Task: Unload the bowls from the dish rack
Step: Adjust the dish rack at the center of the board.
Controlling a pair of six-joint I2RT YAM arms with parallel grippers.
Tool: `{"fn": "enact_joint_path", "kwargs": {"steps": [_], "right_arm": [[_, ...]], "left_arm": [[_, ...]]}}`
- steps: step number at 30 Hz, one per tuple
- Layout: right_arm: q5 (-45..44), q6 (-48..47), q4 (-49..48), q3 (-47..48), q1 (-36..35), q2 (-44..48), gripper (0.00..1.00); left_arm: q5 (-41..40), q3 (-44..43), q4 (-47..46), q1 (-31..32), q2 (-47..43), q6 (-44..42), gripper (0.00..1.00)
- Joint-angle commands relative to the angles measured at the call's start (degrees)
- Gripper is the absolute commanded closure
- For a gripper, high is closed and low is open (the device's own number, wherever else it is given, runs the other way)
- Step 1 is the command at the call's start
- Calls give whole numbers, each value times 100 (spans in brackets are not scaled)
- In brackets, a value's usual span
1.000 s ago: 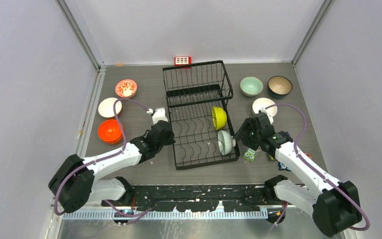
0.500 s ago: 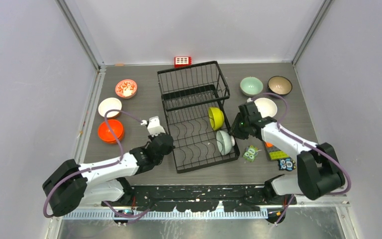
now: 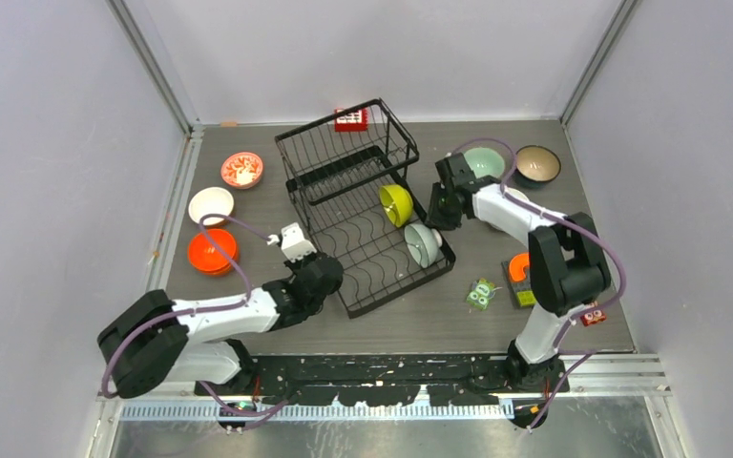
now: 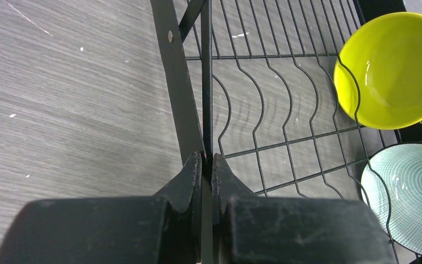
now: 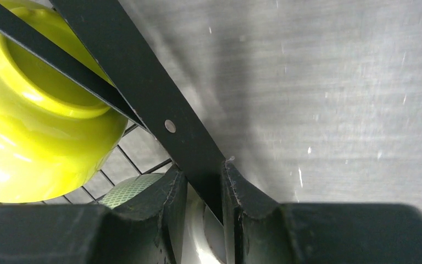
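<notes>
The black wire dish rack stands skewed in the middle of the table. Two bowls stand on edge in its lower tier: a lime-yellow one and a pale mint patterned one. My left gripper is shut on a thin wire at the rack's near-left edge. My right gripper is shut on the flat black bar of the rack's right side.
Left of the rack lie a red-patterned bowl, a white bowl and an orange bowl. At the right are a mint bowl and a dark bowl. An owl card and toy blocks lie near right. A red block is behind the rack.
The right gripper closed on the rack's right bar and swung toward the back. The rack turned counter-clockwise, its far end shifting left. The left gripper stayed shut on the rack's edge.
</notes>
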State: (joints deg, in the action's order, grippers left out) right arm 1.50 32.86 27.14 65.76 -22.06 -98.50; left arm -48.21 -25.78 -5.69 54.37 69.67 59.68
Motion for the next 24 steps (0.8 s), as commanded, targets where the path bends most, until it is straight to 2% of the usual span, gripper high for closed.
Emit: {"fn": "enact_joint_path", "kwargs": {"steps": [1, 3, 6, 8, 10, 17, 24], "right_arm": [[288, 97, -514, 1019, -129, -772, 69], [216, -32, -247, 1472, -134, -1046, 64], [-42, -174, 192, 2001, -134, -1296, 48], [-453, -212, 306, 2059, -132, -1221, 40], [-754, -237, 406, 2026, -114, -1002, 36], [-1493, -358, 765, 1978, -34, -316, 30], [-1894, -421, 1036, 1915, -17, 173, 29]], "left_arm": [[1126, -296, -888, 258, 637, 496, 100], [1099, -358, -1037, 266, 867, 631, 100], [1022, -411, -1166, 274, 1097, 766, 100], [947, -454, -1159, 276, 1138, 787, 100], [893, -492, -1109, 275, 1122, 726, 99], [822, -579, -701, 273, 844, 507, 71], [835, -572, -389, 276, 547, 407, 60]]}}
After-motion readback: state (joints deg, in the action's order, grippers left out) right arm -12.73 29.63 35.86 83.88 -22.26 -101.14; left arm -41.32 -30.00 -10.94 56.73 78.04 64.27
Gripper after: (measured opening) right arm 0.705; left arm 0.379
